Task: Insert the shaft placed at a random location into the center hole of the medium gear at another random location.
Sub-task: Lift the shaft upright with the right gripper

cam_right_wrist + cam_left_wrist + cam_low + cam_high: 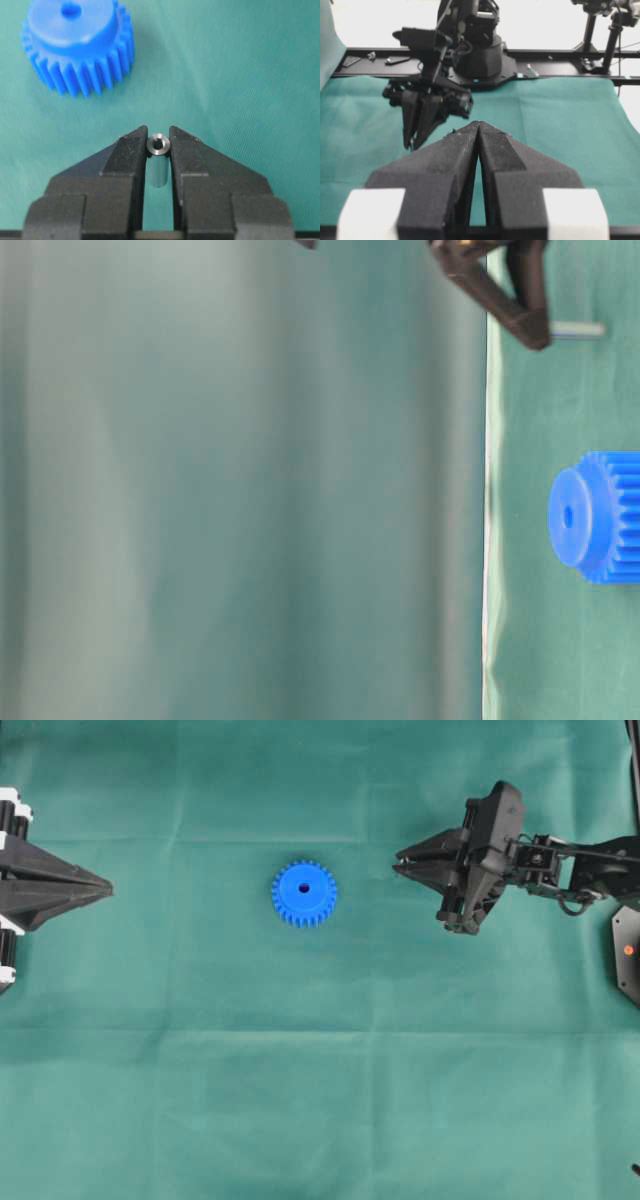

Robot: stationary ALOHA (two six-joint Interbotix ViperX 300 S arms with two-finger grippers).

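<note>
The blue medium gear (304, 893) lies flat on the green cloth, its center hole (304, 888) facing up. My right gripper (398, 865) is to the right of the gear, apart from it, shut on the shaft. In the right wrist view the silvery shaft (158, 145) is pinched upright between the fingertips, with the gear (77, 45) and its hole (70, 8) ahead to the upper left. The table-level view shows the shaft (578, 330) sticking out below the fingertip, above the cloth, and the gear (595, 517). My left gripper (105, 885) is shut and empty at the far left (479, 125).
A black mount with a red dot (628, 950) sits at the right edge. In the left wrist view a dark rail (560, 70) and the right arm's base (480, 55) stand beyond the cloth. The cloth (320, 1100) covers the table.
</note>
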